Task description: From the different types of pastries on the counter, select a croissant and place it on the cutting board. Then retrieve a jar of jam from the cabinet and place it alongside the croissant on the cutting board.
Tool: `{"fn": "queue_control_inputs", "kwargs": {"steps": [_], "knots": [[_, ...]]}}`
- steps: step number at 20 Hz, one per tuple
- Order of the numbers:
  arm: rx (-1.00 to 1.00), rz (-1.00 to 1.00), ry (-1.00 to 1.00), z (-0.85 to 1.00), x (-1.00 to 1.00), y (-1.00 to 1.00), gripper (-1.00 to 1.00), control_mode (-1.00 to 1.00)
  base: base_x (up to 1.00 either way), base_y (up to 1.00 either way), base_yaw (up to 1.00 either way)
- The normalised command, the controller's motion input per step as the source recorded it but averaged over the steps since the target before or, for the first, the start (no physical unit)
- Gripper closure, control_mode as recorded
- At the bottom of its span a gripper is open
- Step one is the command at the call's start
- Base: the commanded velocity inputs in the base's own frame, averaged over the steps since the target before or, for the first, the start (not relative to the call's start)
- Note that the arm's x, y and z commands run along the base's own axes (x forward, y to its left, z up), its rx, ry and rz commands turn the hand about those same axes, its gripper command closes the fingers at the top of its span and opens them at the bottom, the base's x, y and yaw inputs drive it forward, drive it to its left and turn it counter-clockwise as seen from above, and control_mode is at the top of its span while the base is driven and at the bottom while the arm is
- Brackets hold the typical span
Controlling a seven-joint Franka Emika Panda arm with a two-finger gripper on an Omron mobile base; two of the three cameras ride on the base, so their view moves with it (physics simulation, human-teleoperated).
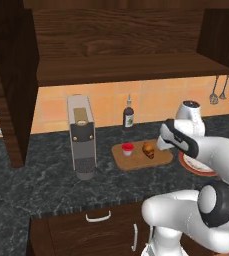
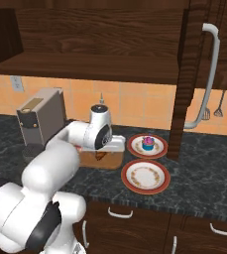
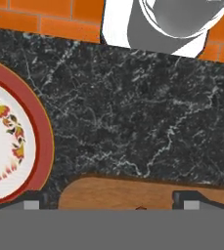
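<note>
On the dark counter (image 1: 46, 180) lies the light-brown cutting board (image 1: 158, 161). The small red jar of jam (image 1: 128, 148) stands on its left part, and the golden-brown croissant (image 1: 148, 150) lies just right of it. My gripper (image 1: 162, 144) hovers over the board's right end, apart from both. In the hand view the gripper (image 3: 111, 205) is open, its tips far apart with nothing between them, above the board's edge (image 3: 123, 193). The pink and blue pastry (image 2: 147, 143) sits on a red-rimmed plate (image 2: 159, 151). Above, the cabinet (image 1: 126, 70) shows a bare shelf.
A grey coffee machine (image 1: 82, 137) stands left of the board, and a dark bottle (image 1: 129, 116) stands behind it at the tiled wall. An empty red-rimmed plate (image 2: 145, 175) lies right of the board. An open cabinet door (image 2: 184, 84) hangs over the plates. Utensils (image 1: 221, 92) hang at the far right.
</note>
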Motion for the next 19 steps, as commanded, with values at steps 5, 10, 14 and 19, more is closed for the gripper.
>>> {"fn": "queue_control_inputs", "kwargs": {"steps": [5,10,14,19], "knots": [[-0.01,-0.02,-0.15,0.00,-0.82,-0.69,-1.00,-1.00,0.00,0.00,0.00],[0.00,-0.06,-0.13,0.00,-0.94,-0.75,-1.00,-1.00,0.00,0.00,0.00],[0.04,-0.10,-0.07,0.00,-0.87,-0.47,-1.00,-1.00,0.00,0.00,0.00],[0.01,-0.02,-0.01,0.00,-0.07,-0.01,-1.00,-1.00,0.00,0.00,0.00]]}}
